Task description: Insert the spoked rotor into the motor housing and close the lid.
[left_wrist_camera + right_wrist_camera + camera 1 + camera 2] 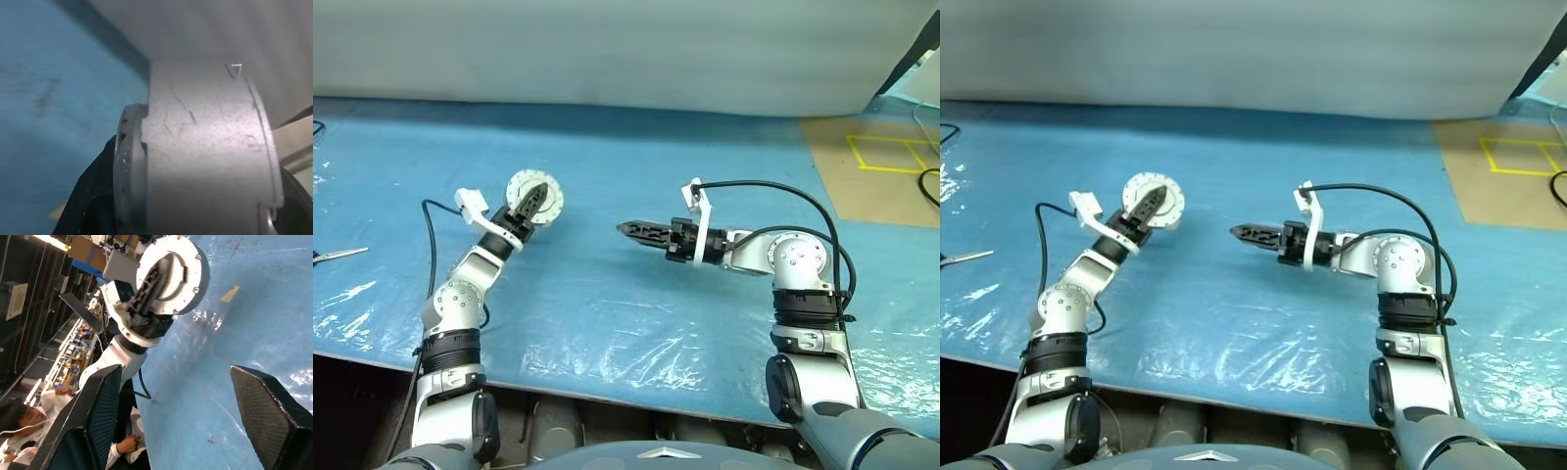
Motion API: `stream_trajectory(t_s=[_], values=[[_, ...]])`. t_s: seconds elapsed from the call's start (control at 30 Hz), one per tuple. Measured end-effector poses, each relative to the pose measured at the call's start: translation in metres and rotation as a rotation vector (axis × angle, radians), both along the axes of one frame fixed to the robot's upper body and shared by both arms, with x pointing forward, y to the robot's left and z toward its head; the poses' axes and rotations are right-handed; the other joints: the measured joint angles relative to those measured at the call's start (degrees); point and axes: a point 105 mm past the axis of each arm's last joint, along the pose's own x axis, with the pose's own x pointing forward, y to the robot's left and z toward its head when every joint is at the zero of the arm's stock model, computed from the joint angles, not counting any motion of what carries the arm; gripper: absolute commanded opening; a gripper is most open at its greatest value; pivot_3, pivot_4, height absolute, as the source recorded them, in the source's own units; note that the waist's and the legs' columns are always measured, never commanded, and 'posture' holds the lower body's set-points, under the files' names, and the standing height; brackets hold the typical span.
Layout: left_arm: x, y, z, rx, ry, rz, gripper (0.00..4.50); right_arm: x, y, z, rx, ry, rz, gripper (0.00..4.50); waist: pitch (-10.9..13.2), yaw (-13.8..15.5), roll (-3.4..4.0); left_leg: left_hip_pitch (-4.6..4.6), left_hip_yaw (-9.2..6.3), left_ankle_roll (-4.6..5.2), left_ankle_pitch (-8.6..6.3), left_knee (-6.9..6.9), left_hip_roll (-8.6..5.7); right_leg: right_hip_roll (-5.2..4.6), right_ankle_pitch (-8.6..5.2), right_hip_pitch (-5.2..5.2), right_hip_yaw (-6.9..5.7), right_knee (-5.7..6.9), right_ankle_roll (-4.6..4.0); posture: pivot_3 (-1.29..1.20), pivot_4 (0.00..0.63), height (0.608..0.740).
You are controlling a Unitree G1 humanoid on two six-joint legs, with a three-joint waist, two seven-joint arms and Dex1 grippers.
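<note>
Grey motor housing [210, 152], lid [533, 197] seemingly seated, sits clamped in the left gripper [530, 203] above the blue counter [607, 323]; right gripper [636, 231] hangs nearby, jaws apart, empty; I'd lower it level, releasing gently.

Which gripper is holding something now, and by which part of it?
The left gripper holds the round grey metal motor housing with its lid on, fingers across its flat faces. The right gripper is open, empty.

A lab or workshop: the tabletop [636, 176] is wrapped in blue plastic sheeting, yellow tape squares [891, 154] mark a brown patch on it at far right, and people in white coats [29, 418] sit by cluttered electronics benches [63, 360].
</note>
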Motion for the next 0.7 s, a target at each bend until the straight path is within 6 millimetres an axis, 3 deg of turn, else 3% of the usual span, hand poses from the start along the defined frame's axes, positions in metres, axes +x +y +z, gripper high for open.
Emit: stream_trajectory(t_s=[0.1,0.37,0.53,0.7], values=[[0.008,0.007,-0.009,0.045,0.031,0.048,2.64,0.000,0.001,-0.001,-0.004,-0.004,0.000,3.68,0.1,0.1,-0.23,-0.10,-0.04,0.00,0.00,0.07,0.00,-0.01,0.00,-0.01,-0.05,0.00,0.00,0.00,0.150,0.740],[0.018,0.022,-0.005,0.160,0.006,0.124,2.64,-0.001,0.002,-0.003,-0.007,-0.011,0.001,3.68,0.2,0.1,-0.28,-0.19,-0.08,0.00,0.00,0.20,0.02,-0.04,0.00,-0.01,-0.12,0.04,0.00,0.00,0.150,0.740],[0.017,0.034,-0.011,0.241,0.020,0.160,3.98,-0.002,0.000,-0.010,-0.023,-0.001,-0.011,3.71,0.2,0.0,-0.28,-0.07,-0.08,-0.01,0.00,0.20,0.02,-0.04,0.00,-0.01,-0.10,0.19,-0.01,0.00,0.150,0.740],[0.017,0.049,-0.014,0.314,0.058,0.238,3.98,-0.003,0.005,-0.013,-0.041,-0.008,0.007,3.71,0.2,-0.1,-0.28,0.05,-0.07,-0.01,-0.01,0.33,0.02,-0.10,0.00,0.02,-0.07,0.37,-0.01,0.00,0.150,0.740]])
